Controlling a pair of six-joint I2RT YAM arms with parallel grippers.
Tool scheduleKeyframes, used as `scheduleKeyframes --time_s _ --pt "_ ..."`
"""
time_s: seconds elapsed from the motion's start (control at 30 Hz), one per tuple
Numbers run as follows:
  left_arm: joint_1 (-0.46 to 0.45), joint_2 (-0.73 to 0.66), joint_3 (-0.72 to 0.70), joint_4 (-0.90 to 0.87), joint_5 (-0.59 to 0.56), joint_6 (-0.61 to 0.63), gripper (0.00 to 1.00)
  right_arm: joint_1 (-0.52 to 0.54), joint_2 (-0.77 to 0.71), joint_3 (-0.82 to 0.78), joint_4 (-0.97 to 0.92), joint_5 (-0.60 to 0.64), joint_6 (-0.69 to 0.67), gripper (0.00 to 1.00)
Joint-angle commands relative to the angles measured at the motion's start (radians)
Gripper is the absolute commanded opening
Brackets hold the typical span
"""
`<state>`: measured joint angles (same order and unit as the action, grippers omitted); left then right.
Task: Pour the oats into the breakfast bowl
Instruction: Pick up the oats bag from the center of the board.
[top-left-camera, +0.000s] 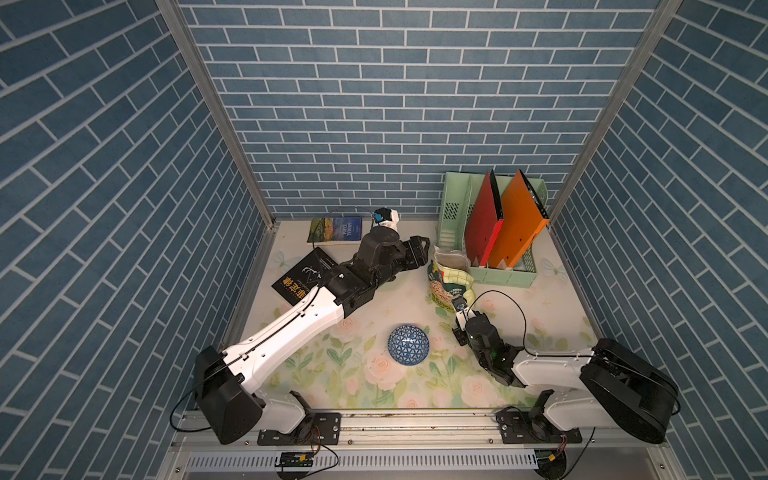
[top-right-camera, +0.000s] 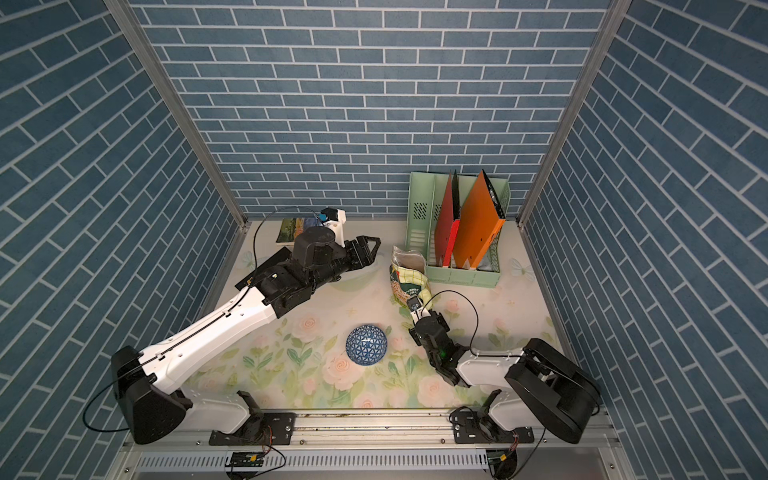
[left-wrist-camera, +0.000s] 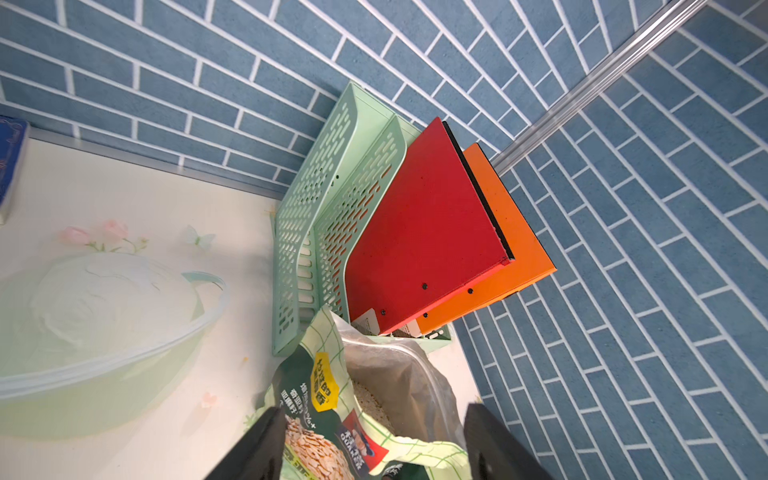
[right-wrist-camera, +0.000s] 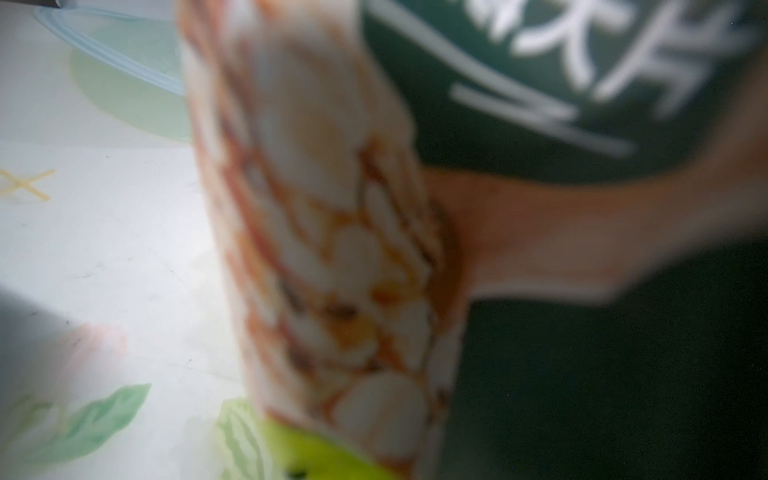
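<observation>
Bag edge pinched by right end effector, bowl apart.

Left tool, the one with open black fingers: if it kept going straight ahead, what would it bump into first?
Most likely the oat bag. The left tool points at the bag's open top, which the left wrist view shows right ahead. The green file rack stands behind the bag. Depth is unclear.

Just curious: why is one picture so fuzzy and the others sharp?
Right wrist view: the bag fills it, probably too close to focus. Left wrist view: crisp on bag and folders. Both top views: sharp, with glare on the bowl.
</observation>
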<state>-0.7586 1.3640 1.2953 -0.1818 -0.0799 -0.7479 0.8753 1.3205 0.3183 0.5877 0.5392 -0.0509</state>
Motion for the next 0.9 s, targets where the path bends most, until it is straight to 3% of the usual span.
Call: scheduleKeyframes --time_s 0.0,0.4,0.57,0.67,0.87 --pt "0.003 -0.063 -0.057 0.041 -0.088 0.025 0.73 0.012 -0.108 0.112 -0.113 0.022 -0.039 0.0" --pt "0.017 -0.21 -0.208 0.097 -0.175 -0.003 0.75 0.023 -0.27 0.304 -0.395 -0.033 -0.201 0.0" --pt "0.017 -0.242 -0.228 0.145 -0.07 0.077 0.7 0.03 -0.306 0.434 -0.54 -0.003 -0.269 0.0" --pt "0.018 -0.27 -0.232 0.136 -0.069 0.091 0.7 0.036 -0.3 0.51 -0.637 -0.006 -0.333 0.0" --pt "0.018 -0.298 -0.231 0.084 -0.032 0.117 0.7 0.04 -0.369 0.468 -0.663 0.028 -0.539 0.0"
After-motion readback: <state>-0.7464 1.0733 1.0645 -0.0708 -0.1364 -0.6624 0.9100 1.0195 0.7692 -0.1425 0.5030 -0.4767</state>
